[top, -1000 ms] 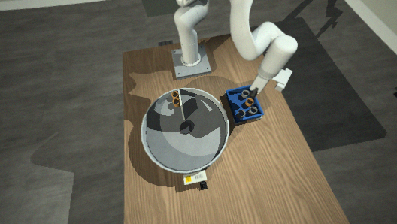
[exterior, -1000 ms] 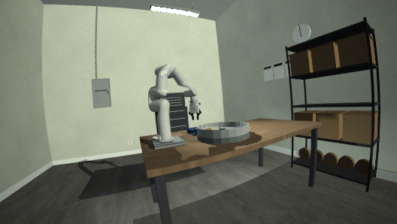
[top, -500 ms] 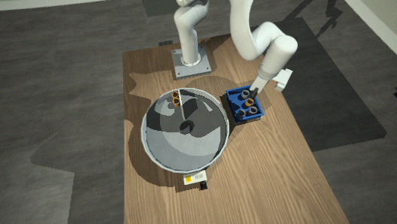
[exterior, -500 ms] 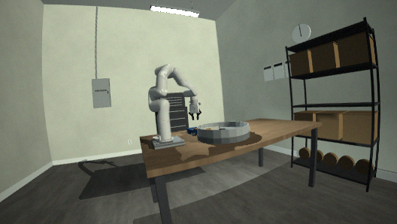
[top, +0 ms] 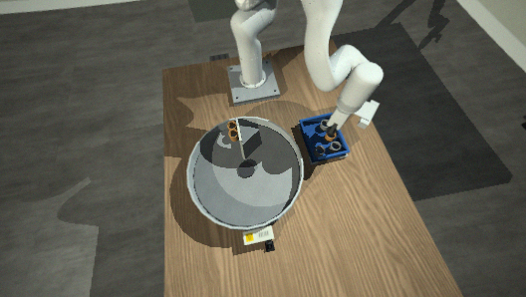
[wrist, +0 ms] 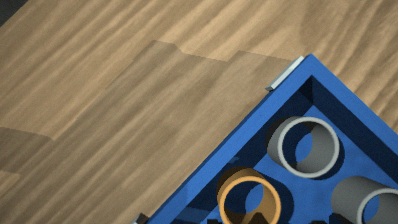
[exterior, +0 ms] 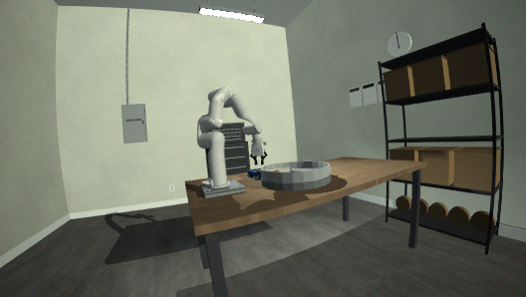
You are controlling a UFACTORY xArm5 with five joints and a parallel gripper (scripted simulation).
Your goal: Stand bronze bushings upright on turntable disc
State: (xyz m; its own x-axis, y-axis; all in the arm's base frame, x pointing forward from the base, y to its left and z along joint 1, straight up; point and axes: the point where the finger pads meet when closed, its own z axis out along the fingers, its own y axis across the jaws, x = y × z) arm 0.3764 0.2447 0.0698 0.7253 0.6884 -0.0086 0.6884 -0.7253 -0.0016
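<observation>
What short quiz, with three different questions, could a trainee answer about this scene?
1. True or false: bronze bushings already stand on the turntable's disc.
2. The hand is: A) open, above the crate; B) shut on a bushing; C) resting on the hub.
3. Fill in: in the wrist view, the bronze bushing in the crate stands beside bushings of ____ colour.

Key: 1. True. 2. A. 3. Steel grey.
</observation>
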